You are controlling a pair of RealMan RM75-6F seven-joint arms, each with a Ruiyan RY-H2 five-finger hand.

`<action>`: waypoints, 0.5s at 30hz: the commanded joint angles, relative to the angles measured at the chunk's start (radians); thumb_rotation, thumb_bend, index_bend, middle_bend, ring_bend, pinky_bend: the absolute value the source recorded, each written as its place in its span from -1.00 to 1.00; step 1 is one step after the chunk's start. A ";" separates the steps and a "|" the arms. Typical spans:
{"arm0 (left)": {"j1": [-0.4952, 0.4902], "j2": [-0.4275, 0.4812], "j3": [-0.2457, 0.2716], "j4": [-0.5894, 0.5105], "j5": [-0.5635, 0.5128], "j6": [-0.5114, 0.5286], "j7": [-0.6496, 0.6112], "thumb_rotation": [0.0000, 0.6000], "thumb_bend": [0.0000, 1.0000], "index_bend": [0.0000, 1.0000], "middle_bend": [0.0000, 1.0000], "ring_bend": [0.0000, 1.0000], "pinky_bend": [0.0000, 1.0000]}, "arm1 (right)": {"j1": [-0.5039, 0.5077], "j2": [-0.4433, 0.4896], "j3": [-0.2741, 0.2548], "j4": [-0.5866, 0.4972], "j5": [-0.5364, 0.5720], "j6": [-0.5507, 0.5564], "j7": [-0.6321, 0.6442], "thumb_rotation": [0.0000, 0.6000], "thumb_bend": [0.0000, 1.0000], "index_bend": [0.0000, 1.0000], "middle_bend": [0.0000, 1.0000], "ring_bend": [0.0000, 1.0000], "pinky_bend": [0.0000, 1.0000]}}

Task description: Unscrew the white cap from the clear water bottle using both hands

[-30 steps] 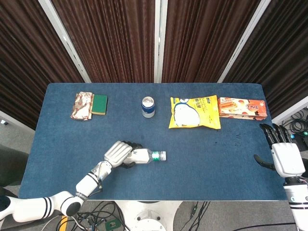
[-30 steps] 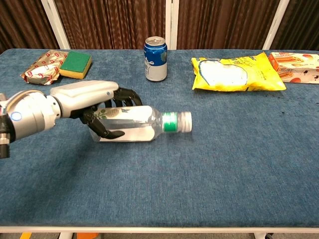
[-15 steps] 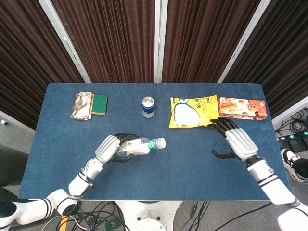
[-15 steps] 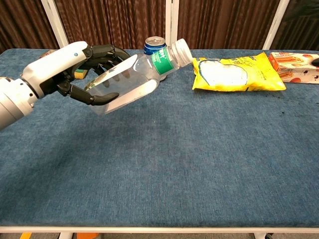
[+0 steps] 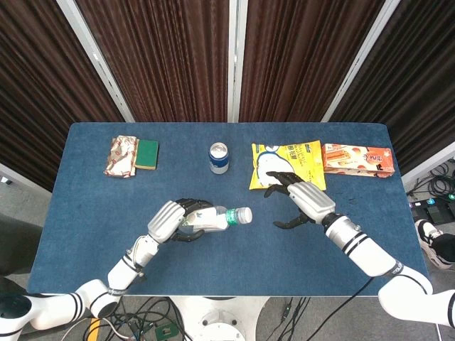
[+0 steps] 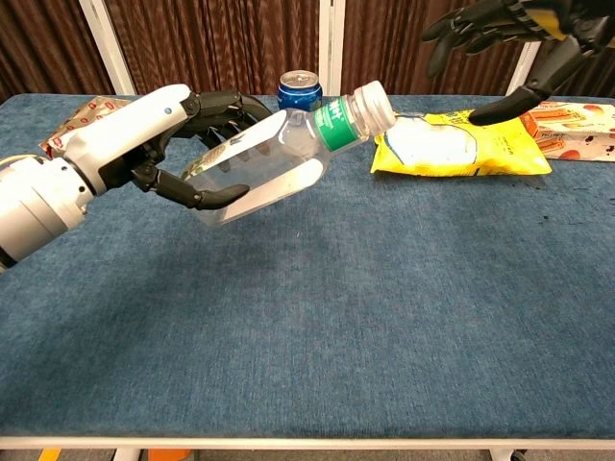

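Clear water bottle (image 6: 264, 165): gripped round body by left hand (image 6: 159, 134), raised off bench (image 6: 384, 317), tilted, neck up and toward right hand. White cap (image 6: 373, 104): on neck, above green label band, clear of left hand's fingers. Right hand (image 6: 519, 34): fingers spread, holding nothing, apart from cap, above yellow snack bag (image 6: 461, 142). Blue can (image 5: 219, 158): upright, beyond left hand. Green sponge (image 5: 147, 154) beside wrapped packet (image 5: 122, 156): far-left corner. Orange biscuit box (image 5: 357, 159): beyond right hand, next to bag.
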State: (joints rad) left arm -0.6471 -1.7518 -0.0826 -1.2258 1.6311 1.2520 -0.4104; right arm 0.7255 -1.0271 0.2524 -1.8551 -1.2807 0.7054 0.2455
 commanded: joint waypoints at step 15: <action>-0.015 0.011 -0.027 -0.081 -0.056 -0.037 0.054 1.00 -0.10 -0.18 -0.12 -0.30 -0.17 | 0.052 -0.052 -0.016 -0.008 0.038 -0.003 -0.056 0.89 -0.80 -0.34 -0.95 -1.00 -1.00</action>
State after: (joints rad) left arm -0.6617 -1.7406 -0.1090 -1.3060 1.5750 1.2150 -0.3567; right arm 0.7764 -1.0775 0.2377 -1.8640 -1.2437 0.7034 0.1907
